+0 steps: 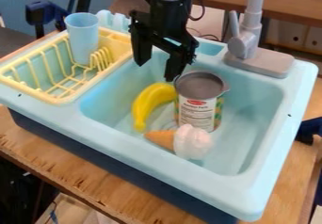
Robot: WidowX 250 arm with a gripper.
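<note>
The black gripper point(157, 68) hangs over the back left part of the sink basin, its two fingers spread apart with nothing between them. Just below and in front of it, a yellow banana point(151, 103) lies curved in the basin. To the banana's right stands an upright can point(198, 108) with a grey top and a printed label, close to the gripper's right finger. In front of the can, a toy ice cream cone point(192, 142) lies on its side, its white top to the right and its orange cone to the left.
The light blue toy sink point(258, 186) rests on a wooden table point(75, 164). At its left sits a yellow dish rack point(60, 99) with a blue cup point(82, 36) standing at the back. A grey faucet point(252, 46) rises behind the basin at the right.
</note>
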